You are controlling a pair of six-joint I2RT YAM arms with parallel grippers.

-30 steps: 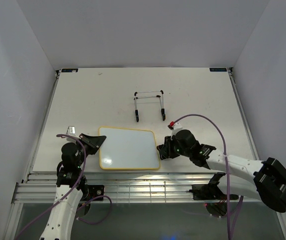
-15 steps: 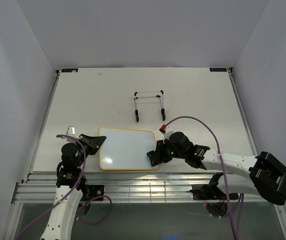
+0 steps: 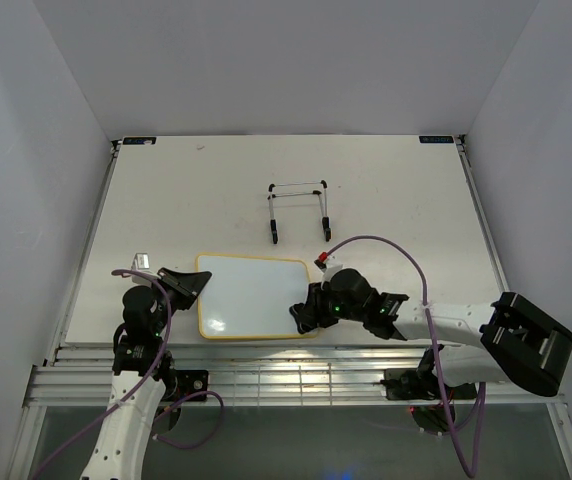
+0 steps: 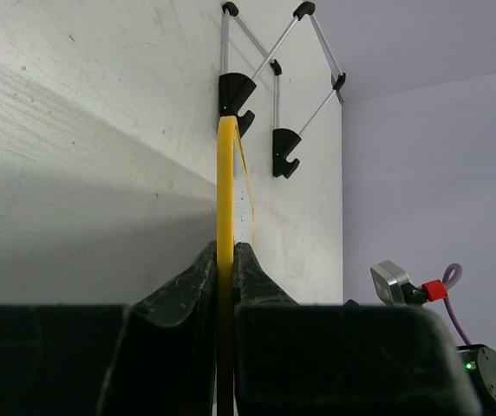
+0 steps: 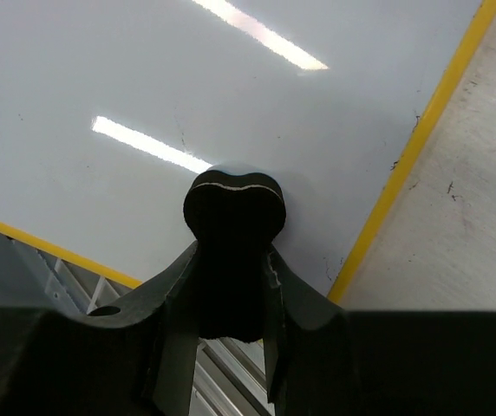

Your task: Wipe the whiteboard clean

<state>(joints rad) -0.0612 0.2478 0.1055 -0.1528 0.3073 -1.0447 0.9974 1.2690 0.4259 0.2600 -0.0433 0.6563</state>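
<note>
The whiteboard is tilted, its left side raised, near the table's front edge, yellow frame, glossy white face with no writing visible. My left gripper is shut on its left edge; the left wrist view shows the yellow frame pinched edge-on between the fingers. My right gripper is shut on a black bone-shaped eraser, whose end rests on the board's white face near its front right corner. The right wrist view shows the frame just right of the eraser.
A thin silver wire stand sits behind the board, also in the left wrist view. My left wrist camera is left of the board. The slatted metal table edge runs just in front of the board.
My right gripper has moved left with the eraser, from beside the board's right edge onto its front right corner. The left gripper and board have stayed put.
</note>
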